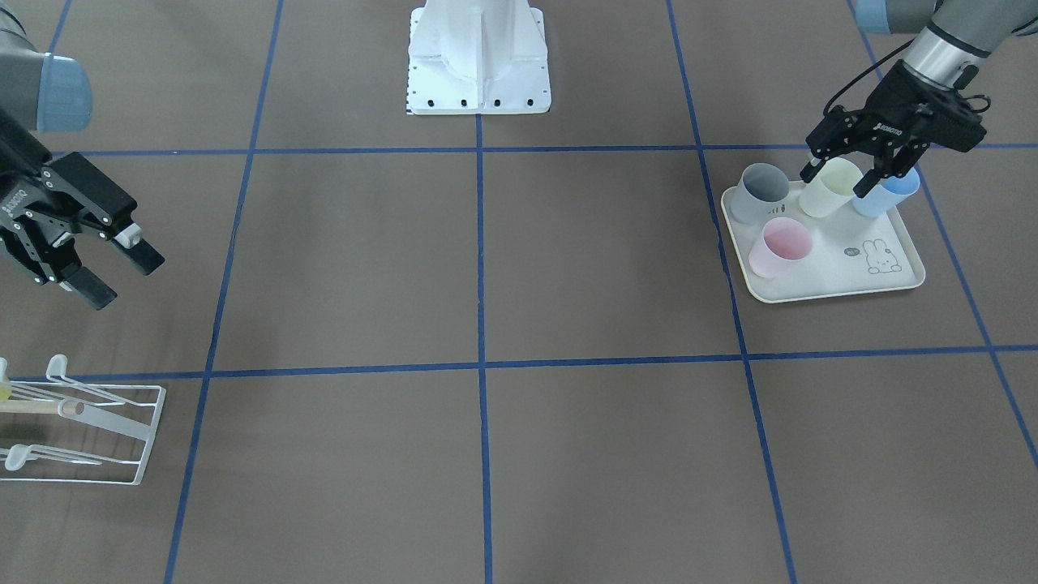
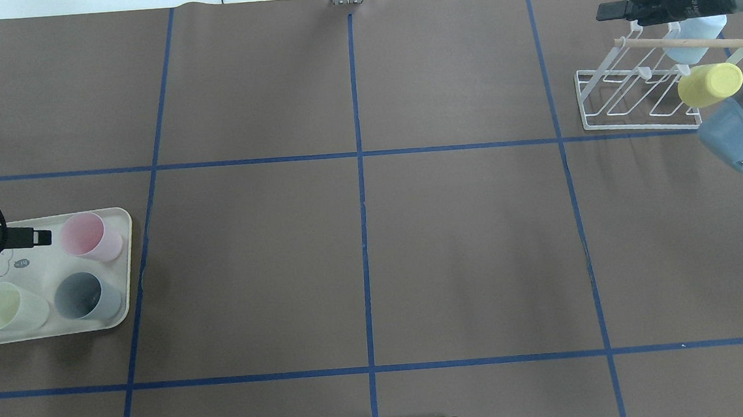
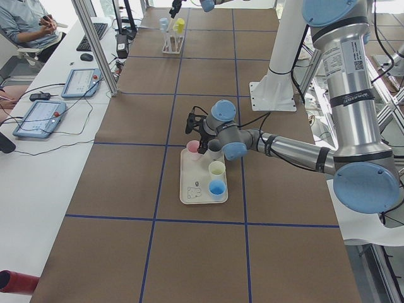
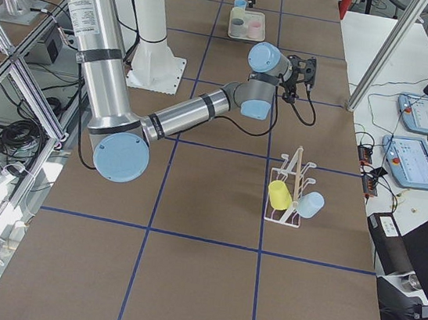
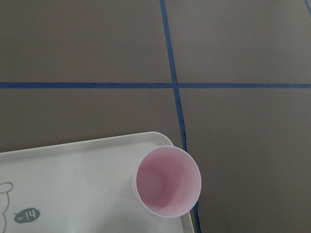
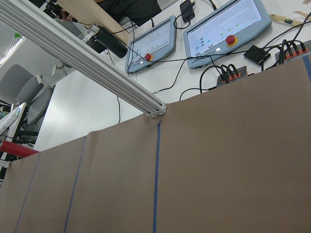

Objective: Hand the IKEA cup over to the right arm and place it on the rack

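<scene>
Hovering over the tray [image 1: 843,280] is the left end effector [image 1: 840,180], fingers spread wide with nothing in them. Four cups stand upright on that tray: a grey cup [image 1: 762,191], a pale yellow cup [image 1: 825,199], a blue cup [image 1: 892,195] and a pink cup [image 1: 780,246]. None looks touched, as far as I can tell. Across the desk [image 1: 568,284], the right end effector [image 1: 123,280] is spread and empty too, near the rack [image 2: 632,95], which holds a yellow cup [image 2: 709,85] and a light blue cup [image 2: 687,49].
</scene>
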